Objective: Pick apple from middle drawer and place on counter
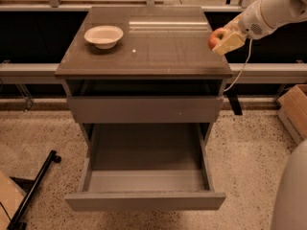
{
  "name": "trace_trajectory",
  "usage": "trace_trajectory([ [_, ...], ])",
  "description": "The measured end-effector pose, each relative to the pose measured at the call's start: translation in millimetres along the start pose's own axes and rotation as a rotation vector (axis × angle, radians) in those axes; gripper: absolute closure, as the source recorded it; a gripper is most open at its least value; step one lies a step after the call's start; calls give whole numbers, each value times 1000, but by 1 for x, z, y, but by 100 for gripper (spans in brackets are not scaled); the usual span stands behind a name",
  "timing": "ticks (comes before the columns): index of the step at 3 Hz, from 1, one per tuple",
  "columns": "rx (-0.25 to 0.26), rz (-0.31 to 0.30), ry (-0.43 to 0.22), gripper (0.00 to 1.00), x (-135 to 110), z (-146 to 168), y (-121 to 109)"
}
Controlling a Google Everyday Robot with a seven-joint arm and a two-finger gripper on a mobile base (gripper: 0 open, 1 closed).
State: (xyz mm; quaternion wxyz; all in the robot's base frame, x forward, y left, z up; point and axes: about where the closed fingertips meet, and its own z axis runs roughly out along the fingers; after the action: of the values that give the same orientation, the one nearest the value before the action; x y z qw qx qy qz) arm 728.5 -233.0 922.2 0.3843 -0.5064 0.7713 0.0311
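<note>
apple [214,36] | held between gripper [222,39] fingers [231,41], pad covering its right side | above counter [163,54] right edge

One cam, high in front, looks down at counter [163,47], mid-range; gripper [222,39] at its rt edge, clasping apple [214,36].

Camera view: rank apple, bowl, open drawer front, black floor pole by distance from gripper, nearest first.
The gripper hangs over the counter at its right edge, shut on the apple.
1. apple: in its grip.
2. bowl: counter's back left.
3. open drawer front: low, below the counter.
4. black pole: floor, far left.
</note>
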Motion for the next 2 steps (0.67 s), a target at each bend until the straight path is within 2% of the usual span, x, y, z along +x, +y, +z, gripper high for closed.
trace_trajectory([
  [1, 0, 0, 0, 100, 0, 0, 0],
  [2, 14, 104, -62, 100, 4, 30, -1],
])
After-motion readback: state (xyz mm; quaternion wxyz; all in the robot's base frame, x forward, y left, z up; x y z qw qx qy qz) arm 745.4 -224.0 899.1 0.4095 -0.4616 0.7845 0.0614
